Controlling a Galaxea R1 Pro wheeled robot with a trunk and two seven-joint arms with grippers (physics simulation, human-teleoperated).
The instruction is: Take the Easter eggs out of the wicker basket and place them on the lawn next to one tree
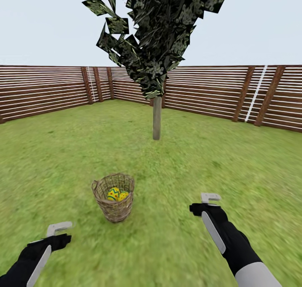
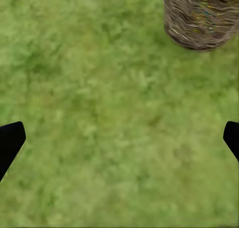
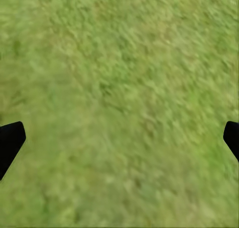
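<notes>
Lawn [image 1: 201, 161], both arms low, fingers [image 2: 11, 140] spread, wicker basket [image 1: 114, 197] between.

Rough woven wicker basket [image 1: 114, 203] on matt, mottled grass lawn [image 1: 188, 165]; glossy painted eggs [image 1: 116, 194] inside; slatted wood fence [image 1: 209, 90] behind.

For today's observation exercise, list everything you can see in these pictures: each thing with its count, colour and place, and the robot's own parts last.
Wicker basket: one, tan-brown, on the grass between the two arms.
Easter eggs: at least two visible, yellow with blue markings, inside the basket.
Tree: one, pale trunk, dark green crown, beyond the basket.
Fence: brown slats, around the far edge.
Lawn: mottled green, throughout.
Left gripper: one, black fingers, black arm, open over grass.
Right gripper: one, black fingers, black arm, open over grass.
</notes>
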